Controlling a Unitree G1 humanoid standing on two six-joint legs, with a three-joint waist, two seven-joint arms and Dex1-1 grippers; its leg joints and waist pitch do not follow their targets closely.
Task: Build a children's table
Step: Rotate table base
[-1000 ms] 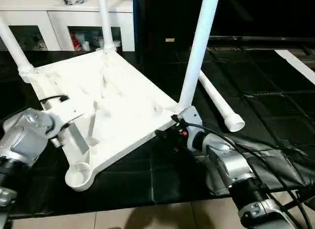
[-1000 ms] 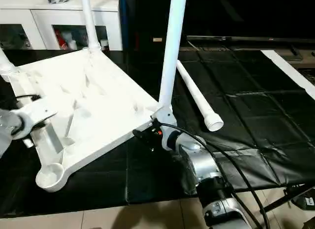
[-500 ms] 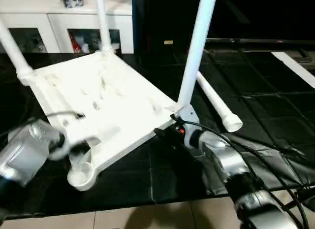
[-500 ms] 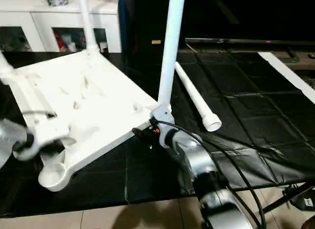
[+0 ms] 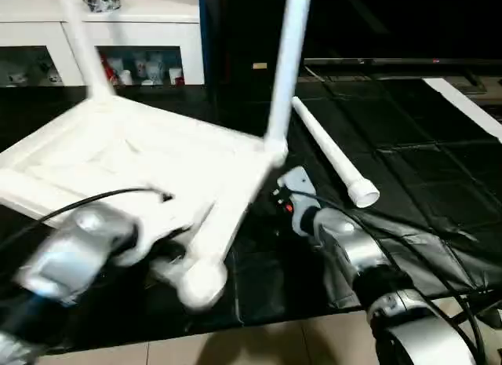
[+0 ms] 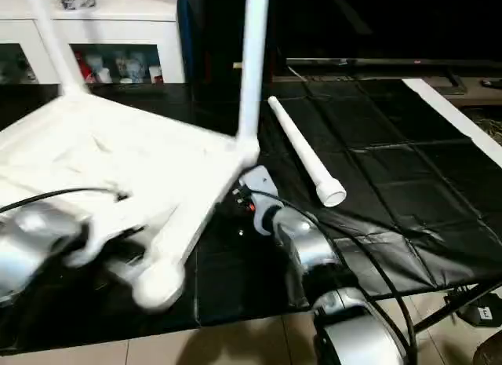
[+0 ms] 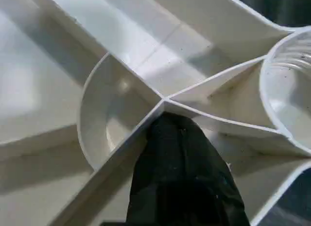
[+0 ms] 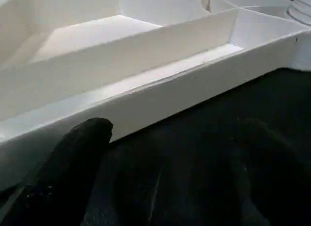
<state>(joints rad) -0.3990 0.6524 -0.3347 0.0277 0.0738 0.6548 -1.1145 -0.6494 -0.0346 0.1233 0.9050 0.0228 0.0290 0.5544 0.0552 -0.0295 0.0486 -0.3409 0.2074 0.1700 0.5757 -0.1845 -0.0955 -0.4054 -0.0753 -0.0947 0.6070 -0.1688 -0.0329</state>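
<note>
Lying upside down on the black mat (image 5: 408,192), the children's table (image 5: 149,157) is showing its ribbed underside, and its near edge is blurring in both eye views. You are seeing fitted legs standing up from it: one at the near right corner (image 5: 284,74), another toward the far left (image 5: 78,43). The near corner socket (image 5: 202,280) is standing empty.

Left gripper (image 7: 182,138): one black finger is pressing against a rib junction on the table's underside, beside a round recess, with the empty socket ring close by. You cannot tell from this whether its fingers are apart or clamped on the rib.

Right gripper (image 5: 292,194): it is sitting just beside the near right corner of the table, below the fitted leg. In its wrist view one black fingertip (image 8: 82,153) is lying near the table's side rail, not clearly touching it, and the rail is not sitting between the fingers; they are wide apart.

A loose leg (image 5: 333,157) is lying flat on the mat to the right of the table, apart from it. A white glass-door cabinet (image 5: 133,43) is standing behind.
</note>
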